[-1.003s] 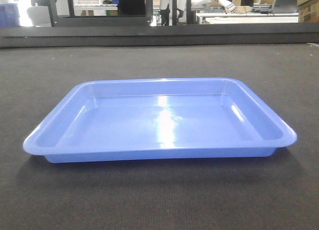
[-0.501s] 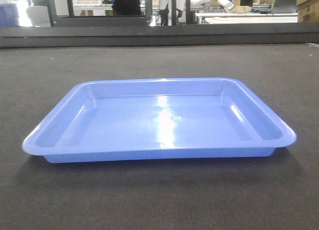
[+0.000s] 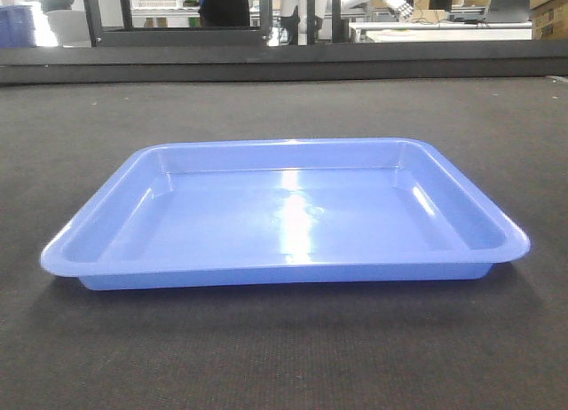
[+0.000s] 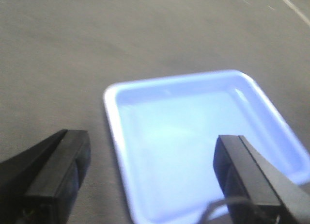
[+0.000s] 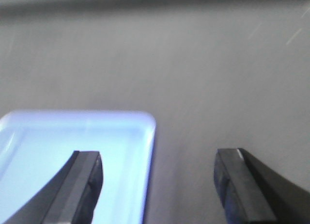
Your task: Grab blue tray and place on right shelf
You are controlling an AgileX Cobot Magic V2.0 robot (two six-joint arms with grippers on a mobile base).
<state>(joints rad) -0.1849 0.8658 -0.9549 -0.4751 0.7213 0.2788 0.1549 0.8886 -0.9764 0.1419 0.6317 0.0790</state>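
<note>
1. Periwinkle-blue glossy shallow rectangular plastic tray (image 3: 284, 272), one only, lies flat on the dark grey textured tabletop (image 3: 284, 357).
2. Both wrist views are blurred, and each crops the tray at its frame edge.
3. Left gripper (image 4: 150, 141): two fingers spread wide, high above the table, grasping nothing.
4. Right gripper (image 5: 159, 156): likewise spread, high above the table, empty.

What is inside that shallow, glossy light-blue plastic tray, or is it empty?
Empty. The shallow light-blue plastic tray lies flat on the dark surface, its glossy floor bare except for light glare.
</note>
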